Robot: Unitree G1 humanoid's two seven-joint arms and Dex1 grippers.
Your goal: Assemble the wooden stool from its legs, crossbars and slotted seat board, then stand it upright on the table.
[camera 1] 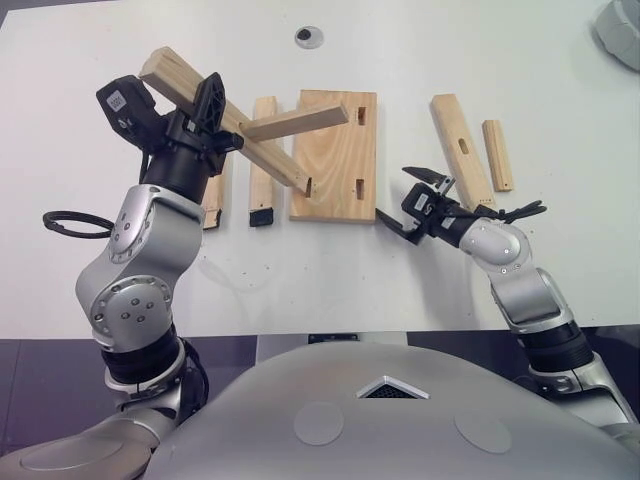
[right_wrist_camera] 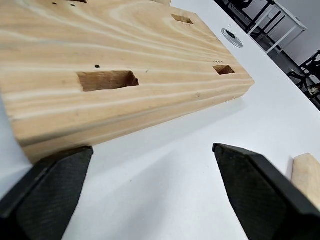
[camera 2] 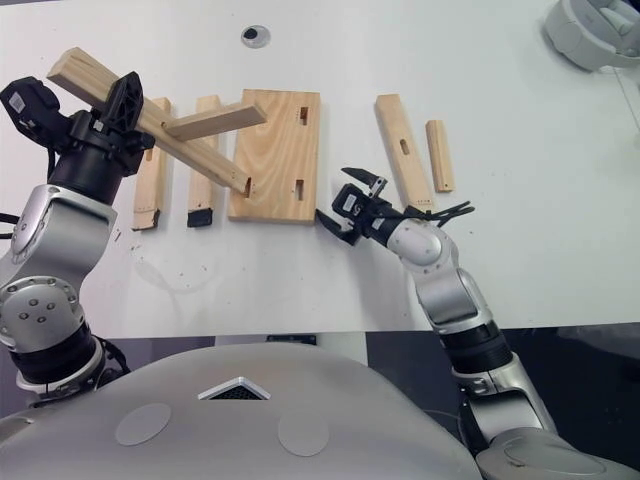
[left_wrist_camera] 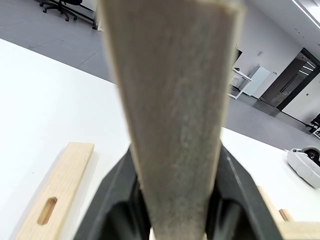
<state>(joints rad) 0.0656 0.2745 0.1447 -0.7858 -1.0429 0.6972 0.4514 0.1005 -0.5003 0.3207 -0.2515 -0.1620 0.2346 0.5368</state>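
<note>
White table (camera 1: 300, 270) carries your slotted seat board (camera 1: 335, 155) at centre, with a loose leg (camera 1: 462, 150) and short crossbar (camera 1: 497, 155) to its right. The left wrist view adds grey office floor (left_wrist_camera: 45, 30) beyond the table. Your left gripper (camera 1: 205, 105) is raised, fingers clamping a tilted leg (camera 1: 268, 160) with a joined crossbar (camera 1: 300, 122) over the board. Your right gripper (camera 1: 398, 197) sits low by the board's near right corner, fingers spread.
</note>
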